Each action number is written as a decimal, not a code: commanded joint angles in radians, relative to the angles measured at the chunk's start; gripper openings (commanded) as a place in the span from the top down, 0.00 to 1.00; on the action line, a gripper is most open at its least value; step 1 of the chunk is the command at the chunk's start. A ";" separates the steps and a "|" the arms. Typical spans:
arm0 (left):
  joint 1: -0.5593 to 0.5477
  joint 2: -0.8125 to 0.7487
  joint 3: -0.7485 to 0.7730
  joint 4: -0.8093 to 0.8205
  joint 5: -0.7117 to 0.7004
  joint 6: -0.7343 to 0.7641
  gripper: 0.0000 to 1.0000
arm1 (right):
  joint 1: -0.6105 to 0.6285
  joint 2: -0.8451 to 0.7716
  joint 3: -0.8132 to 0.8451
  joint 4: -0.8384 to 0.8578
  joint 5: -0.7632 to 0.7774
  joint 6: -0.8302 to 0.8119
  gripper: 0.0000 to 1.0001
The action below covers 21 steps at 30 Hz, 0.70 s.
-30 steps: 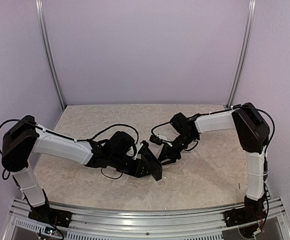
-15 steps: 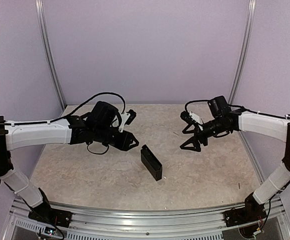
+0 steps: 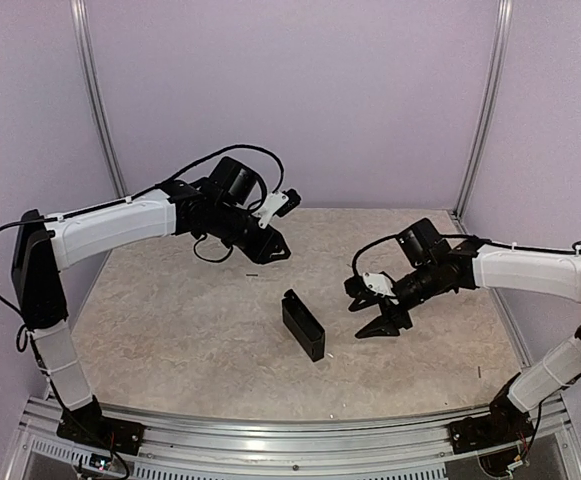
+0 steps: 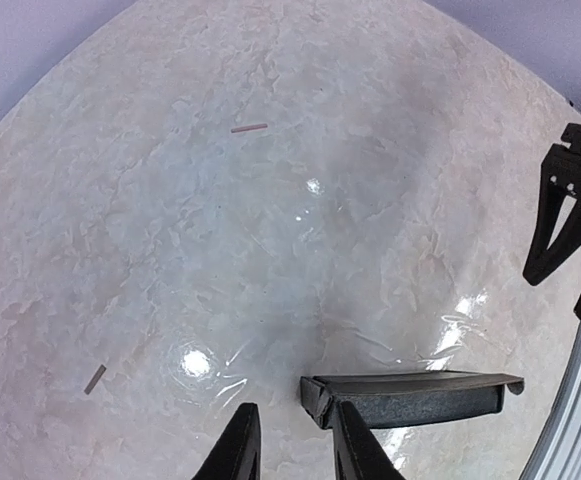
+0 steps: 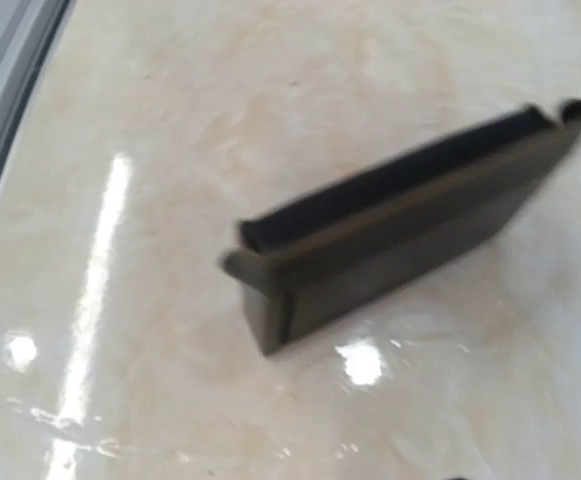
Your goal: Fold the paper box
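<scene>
Tool on the left: we see the black two-finger left tool (image 3: 270,252) hanging above the far left part of the tabletop, angled down toward the middle. Its fingers (image 4: 238,450) stand a little apart with only bare surface between them, so it is released and grips nothing.
Tool on the right: the black two-finger right tool (image 3: 362,311) hovers low over the right half, pointing left. We see its two triangular fingers spread, released, with nothing between them.
Tags: a small white tag (image 3: 278,203) sits on the left tool, and a second white tag (image 3: 375,283) sits on the right tool.
Paper box: the matte black thin-cardboard paper box (image 3: 303,325) is folded into a slim rectangular shape. It stands on one long edge on the tabletop, between the two tools and nearer the arm bases than either, touching neither.
Box detail: from the right wrist we see a narrow lip along its upper edge. That view is blurred, so we cannot tell whether the top is tucked shut.
Tabletop: the beige, marbled, glossy tabletop (image 3: 170,330) shows glare spots. Two small brownish slivers (image 4: 249,128) lie well apart from the box.
Surround: pale lilac walls (image 3: 290,100) stand behind, and a metal rail (image 3: 290,440) runs along the near edge.
</scene>
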 commanded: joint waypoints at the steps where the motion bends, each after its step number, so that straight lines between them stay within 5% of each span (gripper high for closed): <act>1: -0.006 0.087 0.033 -0.167 0.030 0.072 0.76 | 0.075 0.028 0.008 0.012 0.083 -0.053 0.40; 21: -0.038 0.096 -0.097 0.009 0.028 0.020 0.80 | 0.170 0.212 0.165 0.031 0.180 0.068 0.67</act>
